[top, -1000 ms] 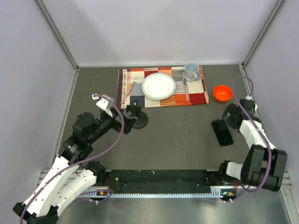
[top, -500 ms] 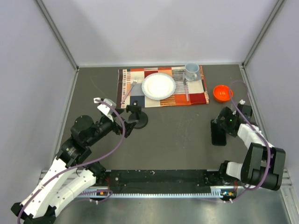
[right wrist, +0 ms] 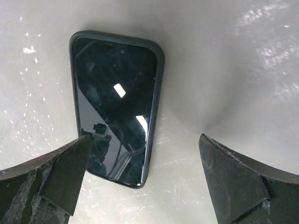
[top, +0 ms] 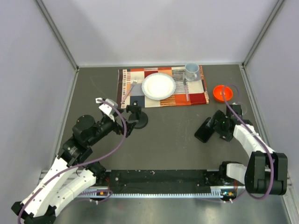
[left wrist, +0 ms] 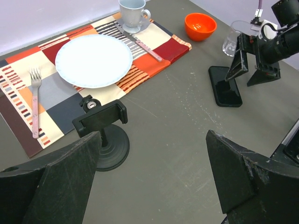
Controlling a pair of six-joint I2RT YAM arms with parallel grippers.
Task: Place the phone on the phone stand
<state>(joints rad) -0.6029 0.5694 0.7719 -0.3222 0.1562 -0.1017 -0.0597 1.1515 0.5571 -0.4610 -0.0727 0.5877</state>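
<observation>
The phone (right wrist: pixel 114 105) lies flat, screen up, on the dark table; it also shows in the top view (top: pixel 203 130) and the left wrist view (left wrist: pixel 225 92). My right gripper (right wrist: pixel 145 186) is open and empty just above it, its fingers either side of the phone's near end; it shows in the top view (top: pixel 217 125) and the left wrist view (left wrist: pixel 247 70). The phone stand (top: pixel 137 116) stands upright by the placemat's near edge, cradle empty (left wrist: pixel 100 119). My left gripper (left wrist: pixel 152 182) is open and empty, just near-left of the stand (top: pixel 126 127).
A striped placemat (top: pixel 196 97) at the back holds a white plate (top: pixel 159 86), a fork (top: pixel 129 88), a cup (top: pixel 190 71) and a knife (top: pixel 186 88). An orange bowl (top: pixel 223 92) and a clear glass (left wrist: pixel 231 43) stand right of it.
My right gripper has swung left and lowered over the phone. The phone has shifted left and turned on the table. The left arm has barely moved.
</observation>
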